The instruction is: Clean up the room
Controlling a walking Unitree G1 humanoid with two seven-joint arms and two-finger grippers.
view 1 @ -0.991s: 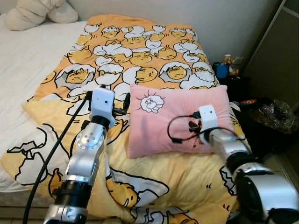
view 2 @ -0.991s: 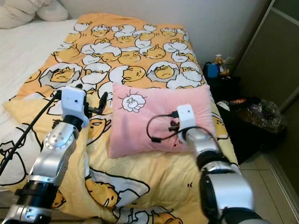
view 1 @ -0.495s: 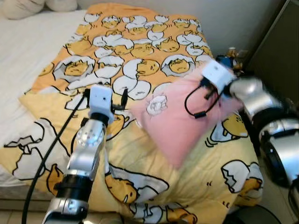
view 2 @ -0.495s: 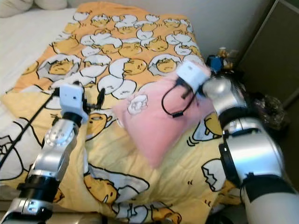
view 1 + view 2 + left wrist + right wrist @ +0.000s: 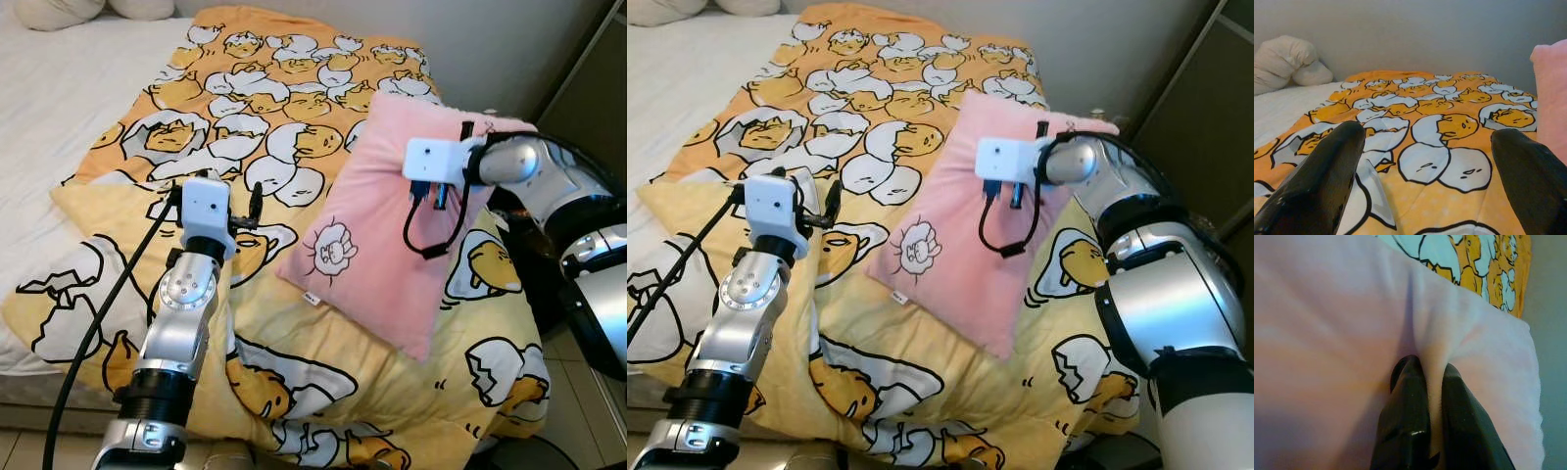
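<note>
We have the pink pillow (image 5: 392, 240) pinched in a fold by our right gripper (image 5: 1422, 396), its fingers closed tight on the cloth; the pillow hangs tilted over the right side of the blanket (image 5: 245, 88). Our left gripper (image 5: 1425, 166) hovers wide open and empty, low over the blanket. We judge the next move is to turn the pillow straight over the right side of the blanket. The bed's right edge is close.
</note>
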